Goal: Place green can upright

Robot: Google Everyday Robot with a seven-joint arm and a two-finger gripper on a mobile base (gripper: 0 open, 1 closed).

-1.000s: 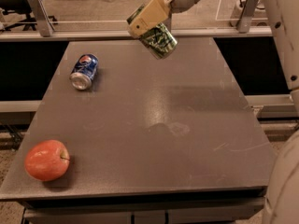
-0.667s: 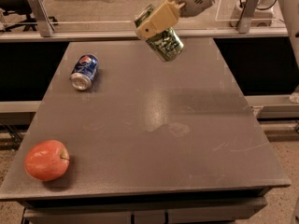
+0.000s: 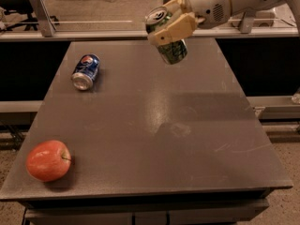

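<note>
Pincer point(image 3: 169, 26) around tilted green can point(image 3: 172, 50)

Jaws gripping the green can point(image 3: 172, 50) hang above the bench point(image 3: 187, 139) at its far edge. A blue can point(image 3: 86, 71) blocks the far-left corner, an apple point(image 3: 48, 160) the near-left; centre and right lie open.

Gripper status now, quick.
Gripper: closed on the green can, holding it tilted in the air above the far part of the table.
</note>
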